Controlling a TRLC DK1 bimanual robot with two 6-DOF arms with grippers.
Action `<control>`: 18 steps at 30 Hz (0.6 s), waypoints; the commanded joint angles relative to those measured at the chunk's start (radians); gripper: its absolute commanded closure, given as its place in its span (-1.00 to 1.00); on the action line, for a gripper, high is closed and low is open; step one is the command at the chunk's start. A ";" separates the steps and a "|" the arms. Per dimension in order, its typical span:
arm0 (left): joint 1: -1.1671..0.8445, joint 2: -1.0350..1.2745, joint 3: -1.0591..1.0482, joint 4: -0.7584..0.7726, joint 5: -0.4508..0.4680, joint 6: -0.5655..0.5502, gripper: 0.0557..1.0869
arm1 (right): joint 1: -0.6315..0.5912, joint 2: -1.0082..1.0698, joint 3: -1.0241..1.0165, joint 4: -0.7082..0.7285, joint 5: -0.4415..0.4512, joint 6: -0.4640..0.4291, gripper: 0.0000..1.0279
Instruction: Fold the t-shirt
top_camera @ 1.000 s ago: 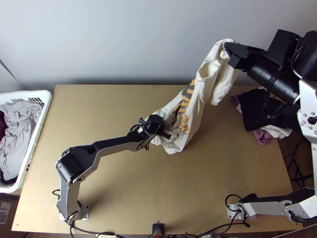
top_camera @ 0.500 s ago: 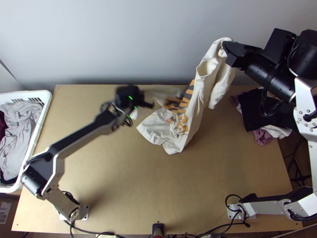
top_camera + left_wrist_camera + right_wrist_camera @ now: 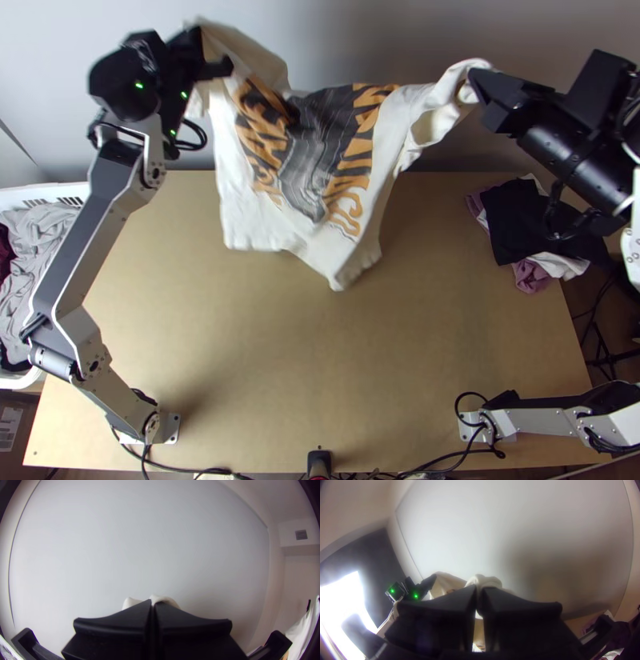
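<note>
1. Cream cloth with orange and dark print: this is the t-shirt [image 3: 310,172], and it hangs in the air over the far part of the worktop [image 3: 280,360]. It is opened wide between two holding points, with a sag in the middle. If its lowest corner touches the worktop, I cannot tell.

2. The left pincer [image 3: 152,602] is closed, its two fingers meeting on a small pinch of the t-shirt. It is high, beyond the far edge of the worktop, toward the left end.

3. The right pincer [image 3: 479,588] is closed also, with a gathered bit of cloth between its tips. It is beyond the same far edge, toward the right end. Which part of the garment each one has, I cannot tell surely.

4. The two grips are far apart and high, I think, so that the weight of the cloth can pull the creases out before it is laid on the worktop.

5. At the left end of the worktop stands a white basket [image 3: 70,298] with grey clothes [image 3: 32,264] inside. On the right end lies a pile of clothes [image 3: 524,224]; probably both are kept aside to leave the middle for folding.

6. The folding itself is not begun, as I judge. Next, the t-shirt should be lowered evenly; if one side comes down first, it could bunch.
</note>
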 commanded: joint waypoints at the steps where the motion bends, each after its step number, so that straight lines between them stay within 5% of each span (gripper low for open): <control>1: -0.032 -0.050 0.150 -0.029 -0.043 -0.061 0.93 | -0.008 -0.032 0.035 0.004 -0.001 0.000 0.95; 5: -0.046 -0.124 0.147 -0.070 -0.045 -0.086 0.93 | -0.010 -0.065 0.035 -0.056 -0.041 0.029 0.95; 11: -0.035 -0.178 0.149 -0.025 -0.062 -0.061 0.93 | 0.013 -0.132 0.035 -0.172 -0.214 0.138 0.95; 18: -0.052 -0.179 0.146 -0.006 -0.060 -0.049 0.93 | 0.168 -0.143 0.028 -0.240 -0.282 0.164 0.95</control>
